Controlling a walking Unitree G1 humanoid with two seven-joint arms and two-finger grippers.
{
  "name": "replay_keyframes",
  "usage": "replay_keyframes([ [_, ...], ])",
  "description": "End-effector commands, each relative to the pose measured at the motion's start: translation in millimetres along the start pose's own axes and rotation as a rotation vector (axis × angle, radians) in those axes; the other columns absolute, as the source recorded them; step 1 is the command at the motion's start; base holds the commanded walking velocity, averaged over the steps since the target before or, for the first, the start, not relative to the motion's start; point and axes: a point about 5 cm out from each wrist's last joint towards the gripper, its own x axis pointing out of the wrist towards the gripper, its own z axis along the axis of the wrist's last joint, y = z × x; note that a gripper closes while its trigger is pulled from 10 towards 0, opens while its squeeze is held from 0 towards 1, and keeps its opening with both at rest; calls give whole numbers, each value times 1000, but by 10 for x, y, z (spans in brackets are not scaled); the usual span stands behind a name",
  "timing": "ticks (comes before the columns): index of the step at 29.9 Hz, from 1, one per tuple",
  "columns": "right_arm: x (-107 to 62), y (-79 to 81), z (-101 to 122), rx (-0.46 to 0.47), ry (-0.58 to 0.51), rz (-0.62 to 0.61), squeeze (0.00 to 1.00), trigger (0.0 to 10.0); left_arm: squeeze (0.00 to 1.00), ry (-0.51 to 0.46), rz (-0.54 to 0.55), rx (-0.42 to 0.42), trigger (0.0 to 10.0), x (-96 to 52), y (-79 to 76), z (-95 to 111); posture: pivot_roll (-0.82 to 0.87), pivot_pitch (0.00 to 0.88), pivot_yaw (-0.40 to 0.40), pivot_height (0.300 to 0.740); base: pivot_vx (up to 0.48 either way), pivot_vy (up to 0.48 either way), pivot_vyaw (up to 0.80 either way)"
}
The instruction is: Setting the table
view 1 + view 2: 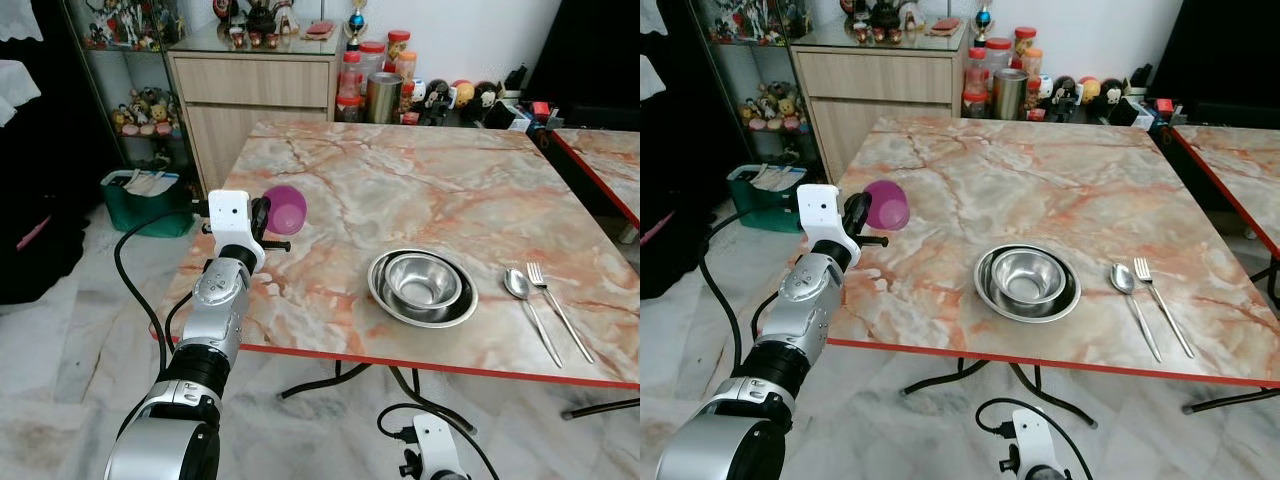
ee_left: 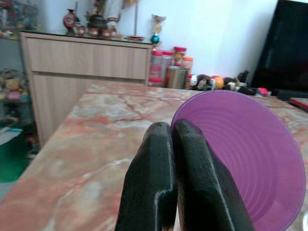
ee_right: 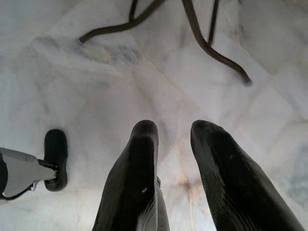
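The marble-patterned tabletop [image 1: 420, 180] with its red edge is the biggest thing here, and the stacked steel bowls [image 1: 422, 287] near its front edge serve as the landmark. Behind the tabletop, well beyond the bowls, a wooden cabinet [image 1: 255, 95] stands against the wall with jars [image 1: 378, 75] beside it. Just to the right of the bowls lie a spoon [image 1: 528, 309] and a fork [image 1: 556, 307], side by side, handles pointing to the front edge.

The left arm is raised at the tabletop's left edge, well to the left of the bowls. Its left gripper [image 2: 174, 144] has its jaws clenched on the rim of a purple cup [image 1: 286, 209]; in the wrist view the two fingers press together over the near wall, and the cup's mouth faces along them, so it is carried tipped on its side, not upright. It hangs above the tabletop, not resting on it.

The right gripper [image 3: 174, 132] hangs idle below the tabletop's front edge, jaws parted and empty over the tiled floor [image 3: 144, 72].

The coming move likely turns on this: the place setting lies to the right of the cup, so the left arm must carry it that way and turn its long axis upright before setting it down.
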Motion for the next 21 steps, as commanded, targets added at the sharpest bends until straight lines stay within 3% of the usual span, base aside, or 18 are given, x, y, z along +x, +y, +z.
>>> replay_keyframes([
  [1, -26, -73, -123, 1, 31, -24, 0, 10000, 0, -19, -15, 4, 10000, 30, -37, 72, 3, 0, -26, 740, 304, 0, 0],
  [6, -54, -137, -227, 11, 47, -41, 0, 10000, 0, -22, -14, 7, 10000, 32, -26, 83, -5, 0, -20, 740, 305, 0, 0],
  [12, -58, -252, -169, 63, 4, -83, 0, 10000, 0, -19, -18, 8, 10000, 36, -32, 85, -15, 0, -15, 740, 311, 0, 0],
  [21, -43, -227, -117, 56, -2, -73, 0, 10000, 0, -18, -25, 8, 10000, 31, -53, 82, -12, 0, -17, 740, 316, 0, 0],
])
